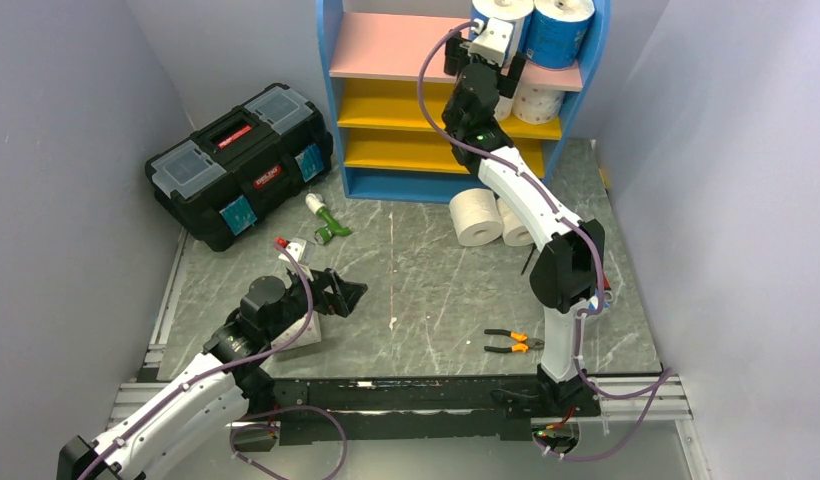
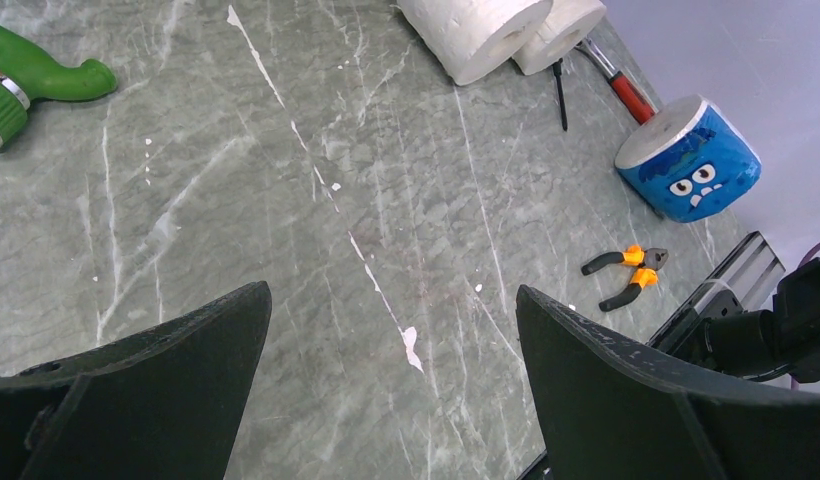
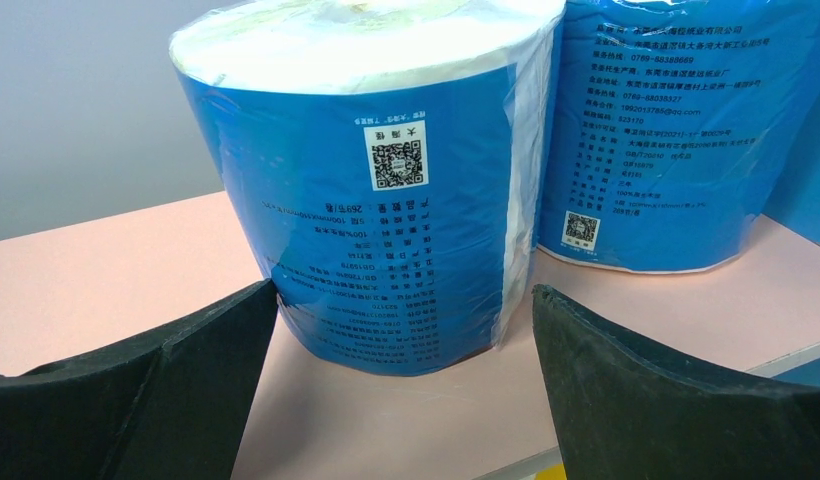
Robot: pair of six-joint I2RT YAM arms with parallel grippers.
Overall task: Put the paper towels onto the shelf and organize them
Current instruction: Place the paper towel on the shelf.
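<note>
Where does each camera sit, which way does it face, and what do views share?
Top external: above and behind the robot, looking down the table toward the shelf; both arms show.
Left wrist: low over the table, facing two white rolls, a blue face-printed roll and pliers; open left gripper frames it.
Right wrist: level with the pink top board, facing two blue-wrapped rolls; open right gripper flanks the nearer.
Shared: top and left wrist both show the white rolls and pliers.

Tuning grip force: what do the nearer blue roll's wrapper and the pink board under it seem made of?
Nearer blue roll's wrapper: glossy plastic film, by sheen, wrinkles and clear seam. Pink board: smooth matte panel, perhaps painted wood or laminate; no grain shows.
</note>
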